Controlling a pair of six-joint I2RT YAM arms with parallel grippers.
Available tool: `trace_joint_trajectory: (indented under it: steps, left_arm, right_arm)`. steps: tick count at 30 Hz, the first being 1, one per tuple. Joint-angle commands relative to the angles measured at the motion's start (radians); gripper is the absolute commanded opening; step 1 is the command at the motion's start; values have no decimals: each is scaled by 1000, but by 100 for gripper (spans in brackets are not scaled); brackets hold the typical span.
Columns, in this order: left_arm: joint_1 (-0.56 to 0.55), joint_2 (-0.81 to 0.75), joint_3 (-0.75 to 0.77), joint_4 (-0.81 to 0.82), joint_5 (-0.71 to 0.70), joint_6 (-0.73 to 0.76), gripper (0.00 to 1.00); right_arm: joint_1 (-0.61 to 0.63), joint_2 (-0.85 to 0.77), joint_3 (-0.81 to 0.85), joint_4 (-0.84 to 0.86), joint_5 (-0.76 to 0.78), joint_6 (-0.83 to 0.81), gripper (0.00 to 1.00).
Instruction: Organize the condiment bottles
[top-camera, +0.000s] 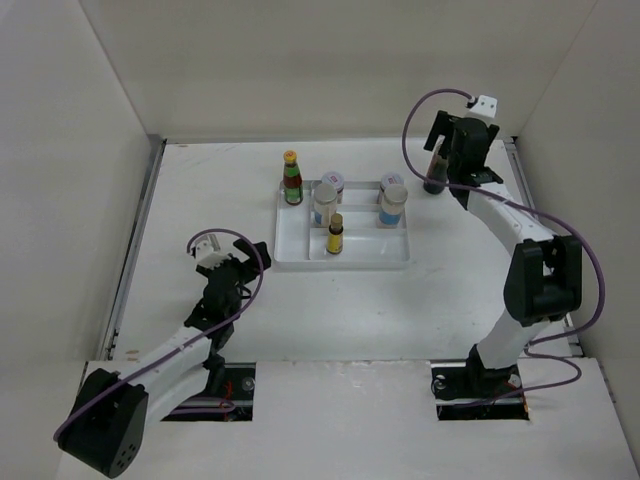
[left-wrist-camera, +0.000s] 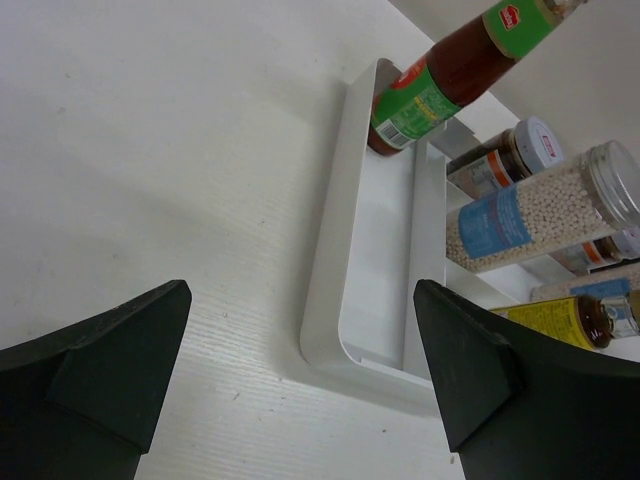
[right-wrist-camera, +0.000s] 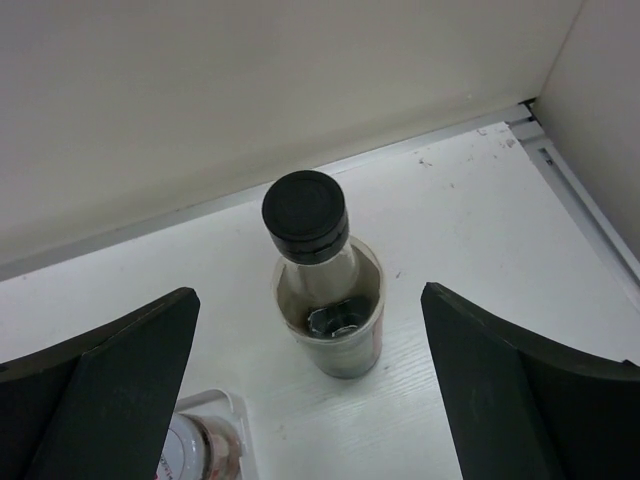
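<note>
The tall dark black-capped bottle (right-wrist-camera: 318, 280) stands upright on the table to the right of the white tray (top-camera: 297, 258), outside it. My right gripper (right-wrist-camera: 308, 295) hangs over it, open, with a finger well clear on each side. In the top view this bottle (top-camera: 433, 180) shows just below the right gripper (top-camera: 442, 150). In the tray stand the red sauce bottle (top-camera: 291, 178), two white-lidded jars (top-camera: 331, 182) (top-camera: 394, 181), two shakers (top-camera: 325, 206) (top-camera: 392, 208) and the small yellow bottle (top-camera: 335, 234). My left gripper (top-camera: 252, 258) is open and empty, left of the tray's near left corner (left-wrist-camera: 330, 340).
White walls close in the table at the back and both sides, and the dark bottle stands close to the back right corner (right-wrist-camera: 530, 110). In the left wrist view the red sauce bottle (left-wrist-camera: 440, 80) and a shaker (left-wrist-camera: 540, 215) rise behind the tray rim.
</note>
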Motion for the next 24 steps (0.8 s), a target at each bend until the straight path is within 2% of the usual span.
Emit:
trace_joint_trajectory:
  steps: [1,5,7,8,10,11,13,17,24]
  left_arm:
    - [8,15,1,85,36,-24,97]
    - [8,38,3,96,42,-26,97]
    - [8,54,3,108,38,-26,97]
    - [9,63,3,113,39,-26,97]
    - [9,69,4,116,44,-26,97]
    - [9,68,4,117,44,-26,97]
    - [9,68,4,117,38,-24,97]
    - [11,74,9,117,44,-22,97]
    - [12,46,-2,119,35,-21,98]
  right_arm:
    - [-7,43,93,20,-35,-25,100]
    - [-25,119,129,79,-34,-52,97]
    - [-30,146,140,110,-23,-70,91]
    - [-32,159,148,119,-20,-74,83]
    - [-33,169,153,130,-12,-81,54]
    - [-30,162,142,141,0,-77,43]
    - [-29,121,99,197,15,-81,30]
    - [-6,-1,13,287,41,-90,27]
    - [77,-344,-226,285,132,-80,27]
